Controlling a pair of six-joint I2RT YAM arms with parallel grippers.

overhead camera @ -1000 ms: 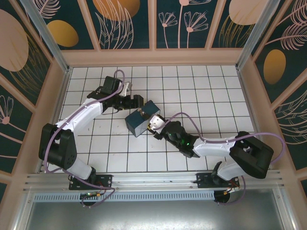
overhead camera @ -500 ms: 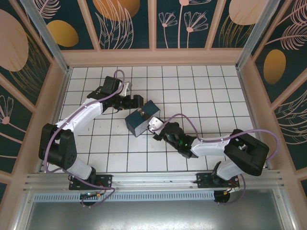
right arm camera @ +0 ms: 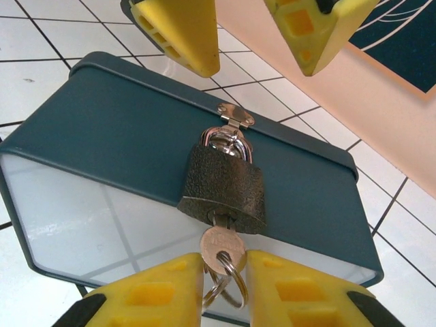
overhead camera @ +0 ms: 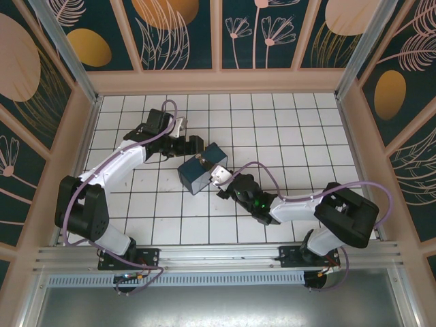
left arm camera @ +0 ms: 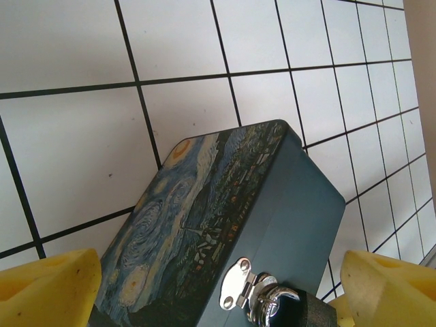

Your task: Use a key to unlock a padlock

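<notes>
Top external: the blue box (overhead camera: 202, 168) sits mid-table on the white grid. The left gripper (overhead camera: 195, 145) is at its far-left side and the right gripper (overhead camera: 216, 182) at its near-right face. My read is that the step is gripping the key to turn it. Left should brace the box so the torque doesn't spin it.

Left wrist: left gripper (left arm camera: 218, 289) has its fingers wide, one pad each side of the box and neither visibly touching. The painted lid faces sideways. The silver hasp (left arm camera: 238, 284) and the top of the padlock (left arm camera: 276, 308) are at the near edge.

Right wrist: the padlock (right arm camera: 225, 187) hangs from the hasp on the box front, with a dark textured body and a silver shackle. The key (right arm camera: 221, 243) is already seated in its underside, with its ring below. Right gripper (right arm camera: 225, 276) has a narrow gap, pads flanking the key bow. I can't tell whether they're clamping it. Pinch the flat bow, not the ring, and rotate about the key axis without pulling down.
</notes>
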